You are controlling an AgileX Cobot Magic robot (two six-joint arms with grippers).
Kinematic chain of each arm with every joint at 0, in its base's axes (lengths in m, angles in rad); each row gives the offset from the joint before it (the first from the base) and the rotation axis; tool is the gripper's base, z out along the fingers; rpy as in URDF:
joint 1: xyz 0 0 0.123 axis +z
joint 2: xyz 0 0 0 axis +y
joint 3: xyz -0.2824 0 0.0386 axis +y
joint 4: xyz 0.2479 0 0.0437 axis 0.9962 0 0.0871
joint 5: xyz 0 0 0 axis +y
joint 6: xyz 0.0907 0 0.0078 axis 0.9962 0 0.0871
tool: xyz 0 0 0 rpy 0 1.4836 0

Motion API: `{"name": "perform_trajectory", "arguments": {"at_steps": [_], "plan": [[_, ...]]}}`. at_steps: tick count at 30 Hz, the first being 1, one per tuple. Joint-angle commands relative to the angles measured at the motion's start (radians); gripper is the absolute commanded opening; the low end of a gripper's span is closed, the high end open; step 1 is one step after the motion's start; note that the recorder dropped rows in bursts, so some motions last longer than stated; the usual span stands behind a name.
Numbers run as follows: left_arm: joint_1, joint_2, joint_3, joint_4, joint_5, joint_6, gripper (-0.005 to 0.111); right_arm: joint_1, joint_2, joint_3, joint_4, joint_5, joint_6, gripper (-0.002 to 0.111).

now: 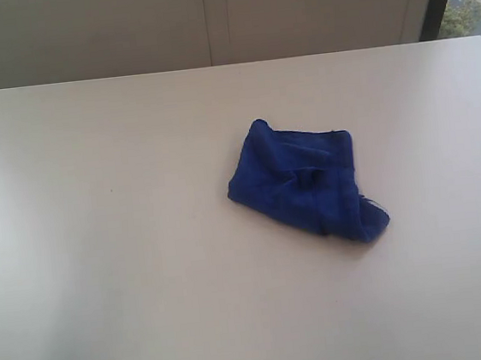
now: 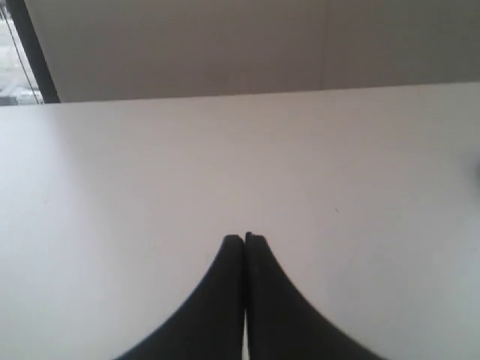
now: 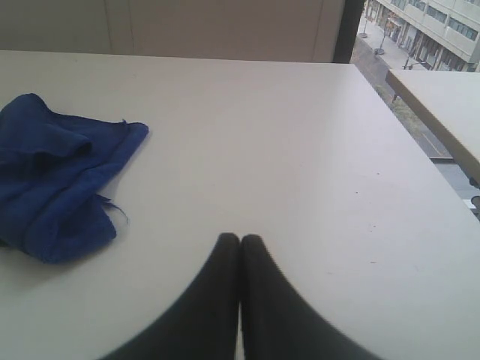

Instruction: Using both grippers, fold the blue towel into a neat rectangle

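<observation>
Okay, blue towel (image 1: 305,182) lies crumpled in a loose bunch on the table (image 1: 101,246), a bit right of the table's middle in the exterior view, not folded flat. Left gripper (image 2: 244,238) hangs over bare table, jaws pressed together, gripping nothing. Right gripper (image 3: 240,238) is also over bare table, jaws together, empty, with the towel near but not touching.
</observation>
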Motion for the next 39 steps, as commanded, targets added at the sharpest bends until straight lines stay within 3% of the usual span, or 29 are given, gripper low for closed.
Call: {"name": "perform_trajectory", "arguments": {"at_steps": [1,4,7,39], "plan": [[0.003,0.176,-0.129,-0.01,0.129,-0.007,0.0,-0.002,-0.006,0.006,-0.007,-0.008,0.001,0.0],[0.003,0.286,-0.194,-0.01,0.186,-0.007,0.0,-0.002,-0.006,0.006,-0.007,-0.008,0.001,0.0],[0.003,0.341,-0.196,-0.01,0.147,-0.007,0.0,-0.002,-0.006,0.006,-0.007,-0.008,0.001,0.0],[0.003,0.341,-0.206,-0.01,0.079,-0.011,0.0,-0.002,-0.006,0.006,-0.007,-0.008,0.001,0.0]]}}
